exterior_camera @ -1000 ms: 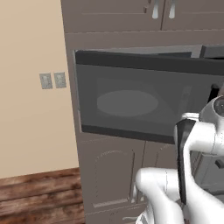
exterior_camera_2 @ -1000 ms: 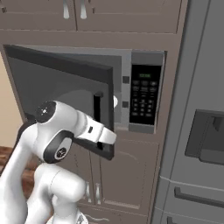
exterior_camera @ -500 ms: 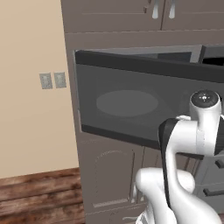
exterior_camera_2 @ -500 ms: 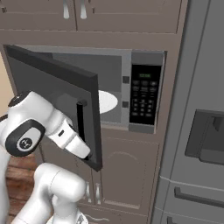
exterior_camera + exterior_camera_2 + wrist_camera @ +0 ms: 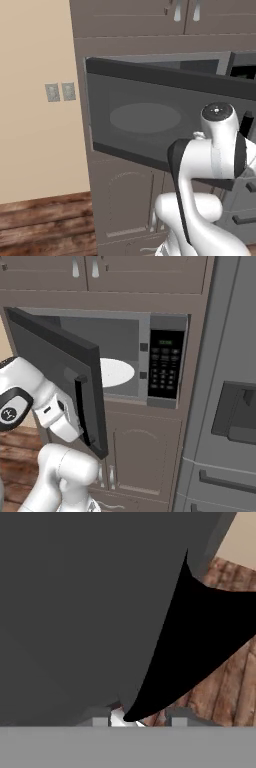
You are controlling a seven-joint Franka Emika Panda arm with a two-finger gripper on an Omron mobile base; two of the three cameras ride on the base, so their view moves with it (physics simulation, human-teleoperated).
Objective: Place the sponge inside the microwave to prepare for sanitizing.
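The microwave [image 5: 164,368] is built into the cabinet wall, and its door [image 5: 55,366] is swung wide open to the left. Inside, the white turntable [image 5: 116,372] lies bare in the grey cavity. In the left base view the door's [image 5: 145,120] window faces the camera. My hand [image 5: 64,421] sits low at the door's free edge, beside its dark bar handle [image 5: 82,411]. In the hand view my gripper [image 5: 138,719] has the door's black bar handle running down between the two fingertips; I cannot tell whether they touch it. The sponge is out of view.
A tall grey fridge [image 5: 235,416] with a dispenser recess stands right of the microwave. Cabinet doors sit above [image 5: 100,271] and below [image 5: 145,456] it. On the left are a beige wall with switch plates [image 5: 60,91] and a wood floor [image 5: 45,225].
The microwave door has swung wider open toward the left. My arm and hand have followed its free edge leftward and lower.
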